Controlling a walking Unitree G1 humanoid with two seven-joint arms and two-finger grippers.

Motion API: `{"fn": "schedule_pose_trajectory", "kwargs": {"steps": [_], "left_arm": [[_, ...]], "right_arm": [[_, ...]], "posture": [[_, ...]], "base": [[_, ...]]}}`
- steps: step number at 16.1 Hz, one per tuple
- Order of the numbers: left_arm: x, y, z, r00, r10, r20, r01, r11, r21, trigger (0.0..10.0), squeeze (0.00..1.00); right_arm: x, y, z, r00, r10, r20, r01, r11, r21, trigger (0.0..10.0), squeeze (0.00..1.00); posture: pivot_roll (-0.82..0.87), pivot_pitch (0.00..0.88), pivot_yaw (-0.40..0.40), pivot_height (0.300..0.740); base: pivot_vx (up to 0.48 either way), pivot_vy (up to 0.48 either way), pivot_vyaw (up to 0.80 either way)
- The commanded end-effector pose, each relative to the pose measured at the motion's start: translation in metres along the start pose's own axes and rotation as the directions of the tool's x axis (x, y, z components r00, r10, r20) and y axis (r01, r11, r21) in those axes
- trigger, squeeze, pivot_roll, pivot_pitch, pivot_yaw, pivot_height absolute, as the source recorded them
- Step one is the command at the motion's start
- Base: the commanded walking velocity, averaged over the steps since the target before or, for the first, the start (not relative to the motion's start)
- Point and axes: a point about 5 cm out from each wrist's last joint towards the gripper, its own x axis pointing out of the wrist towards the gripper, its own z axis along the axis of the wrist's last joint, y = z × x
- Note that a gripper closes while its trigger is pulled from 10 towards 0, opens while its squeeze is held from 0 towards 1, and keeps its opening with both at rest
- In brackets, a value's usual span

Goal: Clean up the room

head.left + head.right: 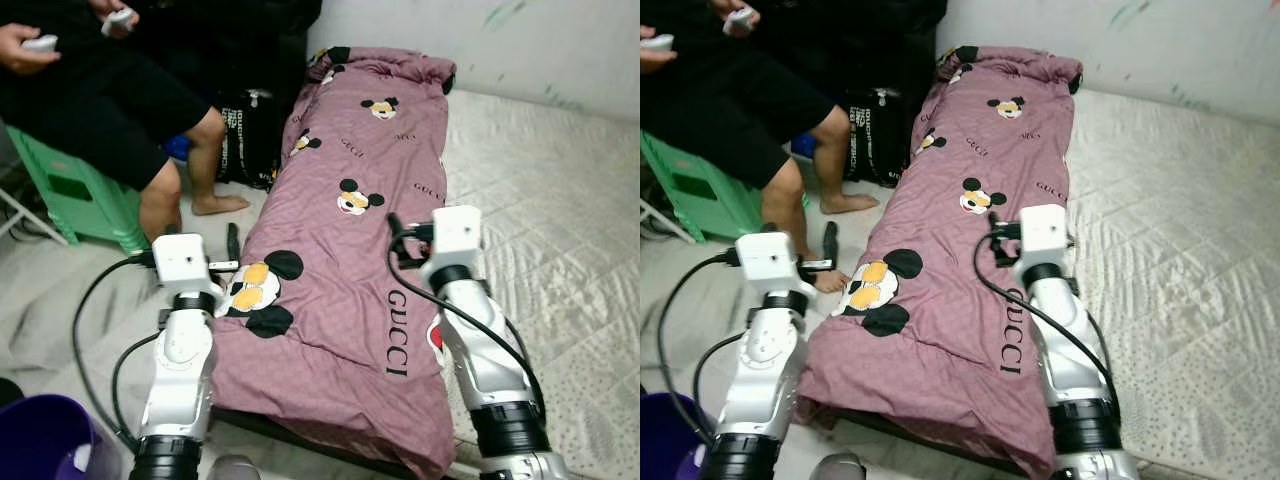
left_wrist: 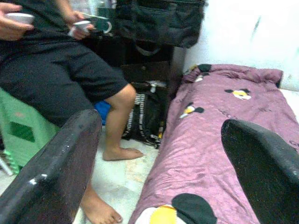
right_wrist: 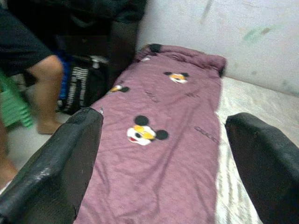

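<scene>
A mauve quilted blanket printed with cartoon mouse heads and black lettering (image 1: 350,230) lies folded into a long strip on the cream quilted mattress (image 1: 560,220). Its long axis runs from the robot at 6 o'clock toward the pale wall at 12. The left gripper (image 2: 154,172) hovers over its 9 o'clock edge, fingers spread wide and empty. The right gripper (image 3: 163,163) hangs above its 3 o'clock side, likewise agape. A seated person (image 1: 100,90) occupies a green plastic stool (image 1: 75,195) at 10 o'clock.
</scene>
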Motion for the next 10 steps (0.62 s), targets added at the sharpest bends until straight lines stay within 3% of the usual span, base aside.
{"fn": "schedule_pose_trajectory", "kwargs": {"steps": [1, 4, 10], "left_arm": [[0.0033, -0.0052, -0.0018, 0.999, -0.037, -0.011, 0.037, 0.999, 0.013, 10.0, 0.0], [0.0068, -0.0083, -0.0013, 0.999, -0.049, -0.01, 0.049, 0.999, 0.014, 10.0, 0.0], [0.0036, -0.0025, -0.0036, 1.0, -0.018, -0.015, 0.018, 1.0, 0.013, 10.0, 0.0]], "right_arm": [[-0.0019, -0.0058, 0.0064, 0.999, -0.037, 0.03, 0.038, 0.999, 0.0, 10.0, 0.0], [-0.0025, -0.0078, 0.0064, 0.998, -0.05, 0.03, 0.05, 0.999, 0.001, 10.0, 0.0], [0.0009, -0.0007, 0.0068, 0.999, -0.026, 0.027, 0.026, 1.0, 0.005, 10.0, 0.0]], "posture": [[-0.11, 0.0, 0.041, 0.74], [-0.1, 0.0, 0.043, 0.74], [-0.08, 0.0, 0.019, 0.74]], "base": [[0.0, 0.0, 0.0], [0.0, 0.0, 0.0], [-0.407, 0.0, 0.0]]}}
